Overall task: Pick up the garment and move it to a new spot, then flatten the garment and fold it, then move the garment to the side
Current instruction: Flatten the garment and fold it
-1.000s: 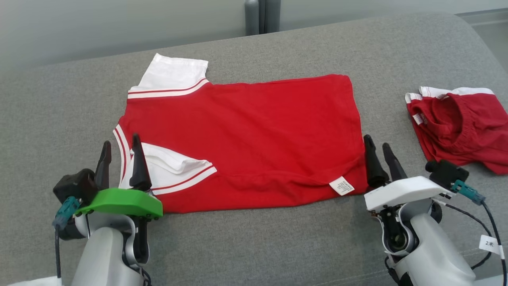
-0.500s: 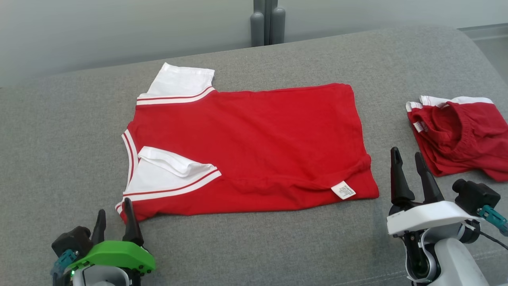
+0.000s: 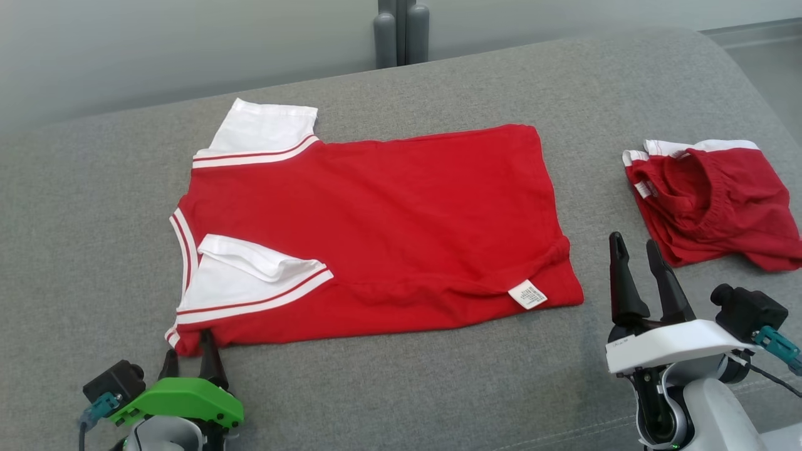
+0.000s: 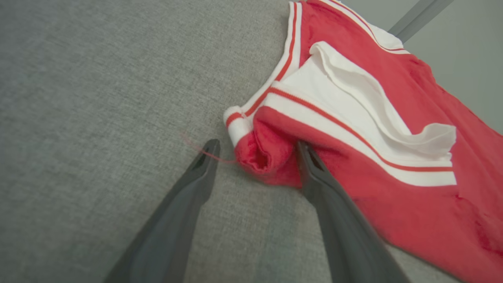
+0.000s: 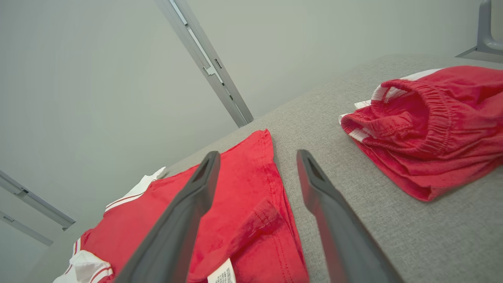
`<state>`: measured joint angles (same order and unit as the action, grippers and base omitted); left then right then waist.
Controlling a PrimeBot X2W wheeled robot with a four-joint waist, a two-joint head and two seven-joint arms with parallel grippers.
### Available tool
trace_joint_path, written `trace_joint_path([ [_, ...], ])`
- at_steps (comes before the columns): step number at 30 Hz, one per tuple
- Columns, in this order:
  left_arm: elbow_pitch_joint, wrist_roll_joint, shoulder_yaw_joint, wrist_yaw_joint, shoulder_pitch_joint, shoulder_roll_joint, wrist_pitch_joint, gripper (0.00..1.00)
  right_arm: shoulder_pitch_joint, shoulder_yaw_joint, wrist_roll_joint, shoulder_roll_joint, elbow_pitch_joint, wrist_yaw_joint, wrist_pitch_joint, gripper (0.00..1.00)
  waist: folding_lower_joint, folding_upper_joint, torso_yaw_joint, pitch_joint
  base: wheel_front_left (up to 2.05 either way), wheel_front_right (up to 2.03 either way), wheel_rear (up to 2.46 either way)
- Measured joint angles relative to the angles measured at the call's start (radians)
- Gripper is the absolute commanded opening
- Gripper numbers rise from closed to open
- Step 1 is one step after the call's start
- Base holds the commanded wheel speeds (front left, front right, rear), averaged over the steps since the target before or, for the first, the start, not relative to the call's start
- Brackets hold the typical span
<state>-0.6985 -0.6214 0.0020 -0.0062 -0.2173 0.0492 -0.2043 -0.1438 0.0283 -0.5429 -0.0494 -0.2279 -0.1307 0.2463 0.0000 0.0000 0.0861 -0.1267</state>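
Both spread and empty, left gripper (image 3: 188,346) and right gripper (image 3: 634,241) have drawn back along the shirt (image 3: 376,219).

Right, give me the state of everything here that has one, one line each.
red and white T-shirt, spread on the grey cushion, near sleeve folded onto its body, ungripped
care label, exposed at the shirt's near right corner
red shorts, folded in a compact stack, apart from the shirt
left gripper, open, tips at the shirt's near left corner
right gripper, open, empty
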Motion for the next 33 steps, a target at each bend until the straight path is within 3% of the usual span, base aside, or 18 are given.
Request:
trace_joint_path([
  [1, -0.008, -0.012, 0.001, -0.004, -0.008, 0.0, -0.001, 0.95, 0.0, -0.001, 0.0, 0.0, 0.002, 0.0, 0.0, 1.0, 0.0, 0.0, 0.004, -0.002, 0.0, 0.0, 0.0],
  [2, -0.016, -0.019, -0.001, -0.007, -0.015, 0.0, -0.002, 0.56, 0.0, -0.002, 0.0, 0.0, 0.003, 0.0, 0.0, 1.0, 0.0, 0.0, 0.008, -0.005, 0.0, 0.0, 0.0],
  [6, -0.045, -0.02, -0.002, -0.011, -0.033, 0.002, -0.013, 0.0, 0.001, -0.001, 0.0, 0.0, 0.004, 0.0, -0.002, 1.0, 0.0, 0.0, 0.022, -0.011, 0.0, 0.0, 0.0],
  [12, -0.043, -0.01, -0.003, -0.026, -0.049, 0.004, -0.039, 0.0, 0.016, -0.006, -0.001, 0.0, -0.002, 0.0, -0.015, 1.0, 0.0, 0.0, 0.026, -0.013, 0.0, 0.0, 0.0],
  [18, 0.046, 0.007, 0.0, -0.038, -0.045, 0.006, -0.052, 0.0, 0.038, -0.008, 0.001, 0.0, -0.057, 0.0, -0.07, 1.0, 0.0, 0.0, 0.01, -0.009, 0.0, 0.0, 0.0],
  [25, 0.138, 0.009, -0.006, -0.033, 0.013, 0.005, -0.052, 0.0, 0.036, -0.01, -0.009, 0.0, -0.178, 0.0, -0.109, 1.0, 0.0, 0.0, -0.015, -0.006, 0.0, 0.0, 0.0],
  [33, 0.184, 0.009, -0.034, -0.011, 0.024, 0.003, -0.044, 0.0, -0.081, 0.029, -0.049, 0.0, -0.358, 0.0, -0.122, 1.0, 0.0, 0.0, -0.035, -0.013, 0.0, 0.0, 0.0],
])
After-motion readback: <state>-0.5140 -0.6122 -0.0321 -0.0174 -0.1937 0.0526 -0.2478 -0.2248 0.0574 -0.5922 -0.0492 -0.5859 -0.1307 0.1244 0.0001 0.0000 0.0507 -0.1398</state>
